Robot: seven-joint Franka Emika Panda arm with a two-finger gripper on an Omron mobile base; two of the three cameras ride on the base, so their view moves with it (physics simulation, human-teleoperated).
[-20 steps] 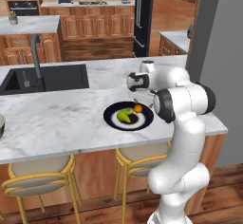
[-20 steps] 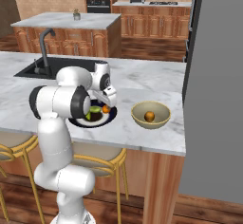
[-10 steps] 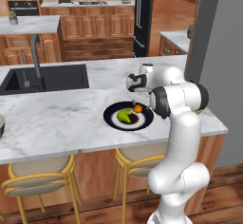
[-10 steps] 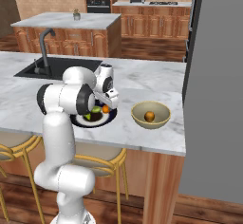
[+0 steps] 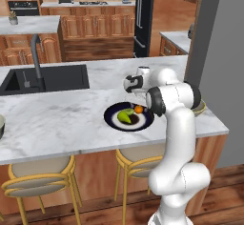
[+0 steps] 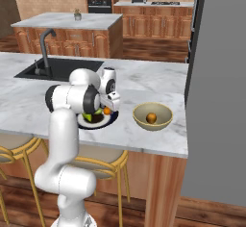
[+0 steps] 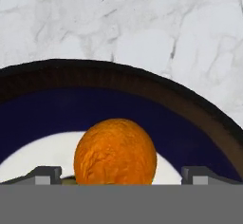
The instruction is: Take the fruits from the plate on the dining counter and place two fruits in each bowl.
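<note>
The dark plate (image 5: 113,120) (image 6: 111,120) (image 7: 142,83) lies on the dining counter (image 5: 62,119) (image 6: 158,84). On it sit a round orange (image 5: 138,108) (image 6: 106,110) (image 7: 115,152) and two green fruits (image 5: 125,117) (image 6: 93,113). My gripper (image 5: 130,91) (image 6: 115,101) (image 7: 121,175) hangs just above the plate, open. In the hand view its fingertips (image 7: 47,174) stand on either side of the orange without touching it. One bowl (image 6: 153,116) (image 5: 200,107) right of the plate holds a brownish-orange fruit (image 6: 152,118). The rim of another bowl (image 5: 1,126) shows at the far left.
The black sink (image 5: 47,78) with its tap (image 5: 35,57) lies left of the plate. A grey wall (image 5: 224,52) rises just right of the counter's end. Stools (image 5: 38,178) stand under the front edge. The marble island (image 6: 67,20) is behind.
The hand has dropped a little and shifted slightly left over the plate. Its jaws stay open, and the fruits have not moved.
</note>
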